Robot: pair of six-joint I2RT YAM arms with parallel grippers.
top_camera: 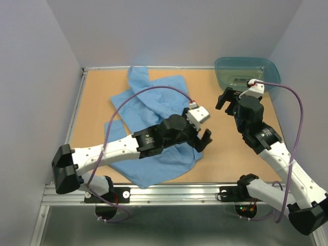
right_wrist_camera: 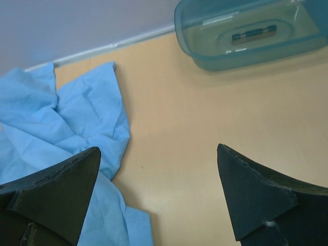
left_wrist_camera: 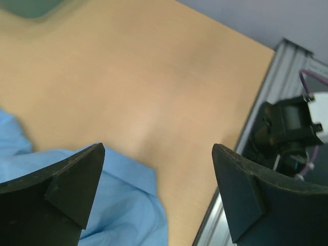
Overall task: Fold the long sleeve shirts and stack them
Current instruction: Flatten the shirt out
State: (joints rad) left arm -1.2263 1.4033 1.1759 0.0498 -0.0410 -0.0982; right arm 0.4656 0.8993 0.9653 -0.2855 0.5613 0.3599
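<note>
The light blue shirt (top_camera: pixel 154 100) lies rumpled on the desk (top_camera: pixel 220 160); left fingers (left_wrist_camera: pixel 66 179) over its right edge, right fingers (right_wrist_camera: pixel 61 189) right of it (both wide, empty).

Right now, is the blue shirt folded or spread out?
Spread out, not folded: the shirt lies rumpled and loose across the table, wrinkled edges splayed unevenly.

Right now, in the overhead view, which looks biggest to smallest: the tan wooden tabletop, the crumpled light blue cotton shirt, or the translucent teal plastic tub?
1. tan wooden tabletop
2. light blue cotton shirt, partly hidden by the left arm
3. translucent teal plastic tub, clearly smallest
</note>
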